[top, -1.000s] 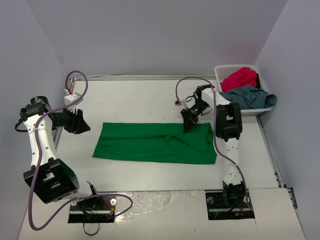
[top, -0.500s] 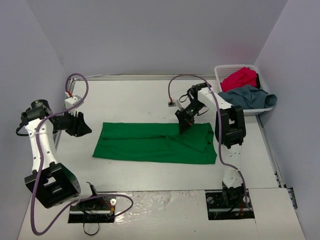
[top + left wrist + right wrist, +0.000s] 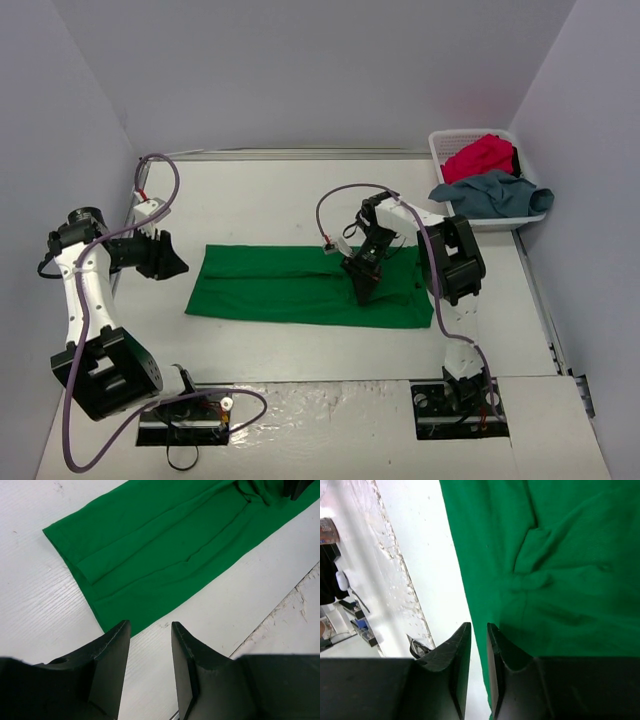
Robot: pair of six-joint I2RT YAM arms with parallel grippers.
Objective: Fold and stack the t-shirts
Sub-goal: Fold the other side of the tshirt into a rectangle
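The bright green t-shirt (image 3: 280, 285) lies flat on the table as a long folded band; it also shows in the left wrist view (image 3: 165, 545) and the right wrist view (image 3: 560, 555). My right gripper (image 3: 362, 288) hovers low over the shirt's right half near its front edge (image 3: 478, 626), jaws a narrow gap apart with nothing between them. My left gripper (image 3: 172, 262) is open and empty just off the shirt's left end (image 3: 150, 625). The crimson red t-shirt (image 3: 480, 157) and the grey-blue t-shirt (image 3: 495, 192) lie crumpled in the basket.
The white lattice basket (image 3: 440, 145) stands at the back right, with the grey-blue shirt spilling over its front rim. Walls close in the table on the left, back and right. The right arm's cable (image 3: 335, 205) loops above the shirt.
My right gripper has moved left and towards the near edge, from the shirt's back right corner to over its middle right. The left gripper has shifted slightly nearer.
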